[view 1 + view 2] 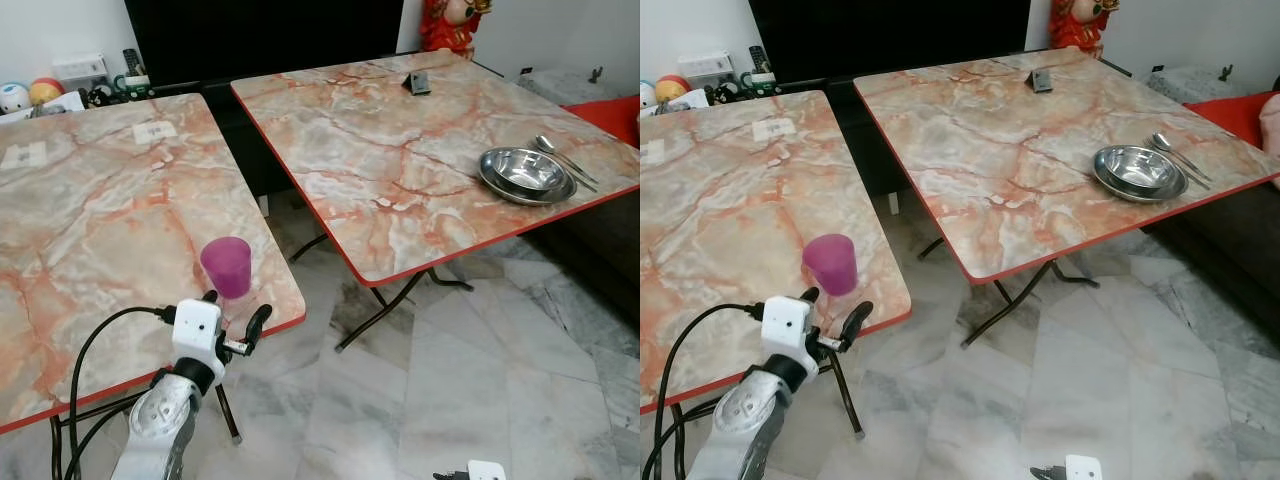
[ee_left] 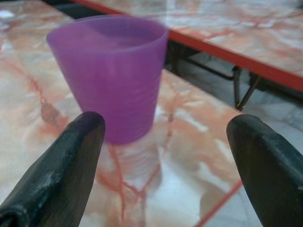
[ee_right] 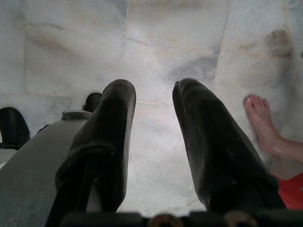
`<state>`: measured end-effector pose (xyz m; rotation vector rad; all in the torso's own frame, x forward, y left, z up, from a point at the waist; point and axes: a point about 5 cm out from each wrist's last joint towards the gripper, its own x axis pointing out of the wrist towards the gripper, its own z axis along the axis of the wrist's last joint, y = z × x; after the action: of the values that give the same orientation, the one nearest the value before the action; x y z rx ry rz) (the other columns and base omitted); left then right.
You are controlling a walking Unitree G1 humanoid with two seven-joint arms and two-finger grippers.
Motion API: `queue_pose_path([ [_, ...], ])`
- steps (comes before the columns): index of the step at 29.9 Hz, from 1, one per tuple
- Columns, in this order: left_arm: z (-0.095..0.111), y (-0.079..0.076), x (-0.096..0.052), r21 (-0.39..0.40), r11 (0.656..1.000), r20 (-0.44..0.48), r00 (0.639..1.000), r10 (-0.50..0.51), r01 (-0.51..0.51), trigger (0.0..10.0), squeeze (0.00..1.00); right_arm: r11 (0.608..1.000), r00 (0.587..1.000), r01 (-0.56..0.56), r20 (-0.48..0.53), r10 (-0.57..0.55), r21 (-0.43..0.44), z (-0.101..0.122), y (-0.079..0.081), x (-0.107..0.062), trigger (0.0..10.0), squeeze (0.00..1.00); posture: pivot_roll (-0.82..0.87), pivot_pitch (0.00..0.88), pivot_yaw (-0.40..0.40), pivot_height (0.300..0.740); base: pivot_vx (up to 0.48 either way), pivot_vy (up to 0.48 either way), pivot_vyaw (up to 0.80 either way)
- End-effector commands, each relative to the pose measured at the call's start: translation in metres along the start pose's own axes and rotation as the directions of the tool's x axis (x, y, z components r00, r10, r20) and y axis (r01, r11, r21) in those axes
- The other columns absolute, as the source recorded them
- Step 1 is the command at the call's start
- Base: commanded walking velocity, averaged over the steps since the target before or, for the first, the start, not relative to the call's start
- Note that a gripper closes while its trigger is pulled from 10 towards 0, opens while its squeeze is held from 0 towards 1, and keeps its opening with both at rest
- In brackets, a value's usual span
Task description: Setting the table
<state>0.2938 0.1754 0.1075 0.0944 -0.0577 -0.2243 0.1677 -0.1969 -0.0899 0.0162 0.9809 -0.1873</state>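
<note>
A purple plastic cup (image 1: 227, 266) stands upright near the front right corner of the left marble table (image 1: 90, 220). My left gripper (image 1: 235, 312) is open just in front of the cup (image 2: 111, 71), a little above the table top, with one finger (image 2: 61, 175) at its base and the other off to the side. Neither finger touches it. On the right marble table (image 1: 400, 130) a metal bowl (image 1: 526, 172) sits near the front right edge with a spoon (image 1: 565, 158) beside it. My right gripper (image 3: 154, 94) hangs low over the floor, its fingers slightly apart and holding nothing.
A gap of pale marble floor (image 1: 450, 370) separates the two folding tables. A small dark object (image 1: 418, 83) lies at the right table's far side. Clutter lines the back wall behind the left table. A person's bare foot (image 3: 265, 125) rests on the floor near my right arm.
</note>
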Motion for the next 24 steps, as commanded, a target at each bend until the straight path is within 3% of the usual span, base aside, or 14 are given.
queue_pose_path([
  [1, -0.007, 0.004, 0.002, 0.012, 0.999, -0.034, 0.999, 0.033, -0.032, 10.0, 0.00, 1.000, 1.000, 0.004, -0.022, -0.004, 0.000, -0.006, 0.000, -0.001, 10.0, 0.00, 0.05, 0.112, -0.025, 0.740, 0.000, 0.000, 0.00],
  [10, -0.008, 0.005, 0.011, 0.001, 0.998, -0.036, 0.998, 0.060, -0.060, 10.0, 0.00, 1.000, 1.000, -0.005, -0.028, 0.005, 0.000, -0.012, 0.010, -0.002, 10.0, 0.00, 0.06, 0.115, -0.026, 0.740, 0.000, 0.000, 0.00],
  [16, -0.010, 0.005, 0.018, -0.033, 0.997, -0.045, 0.996, 0.072, -0.074, 10.0, 0.00, 1.000, 1.000, -0.007, -0.027, 0.007, 0.001, -0.012, 0.011, -0.002, 10.0, 0.00, 0.05, 0.115, -0.026, 0.740, 0.000, 0.000, 0.00],
  [24, -0.007, 0.005, 0.029, -0.019, 0.996, -0.046, 0.996, 0.081, -0.082, 10.0, 0.00, 1.000, 1.000, -0.005, -0.024, 0.005, 0.001, -0.011, 0.012, -0.002, 10.0, 0.00, 0.05, 0.114, -0.025, 0.740, 0.000, 0.000, 0.00],
])
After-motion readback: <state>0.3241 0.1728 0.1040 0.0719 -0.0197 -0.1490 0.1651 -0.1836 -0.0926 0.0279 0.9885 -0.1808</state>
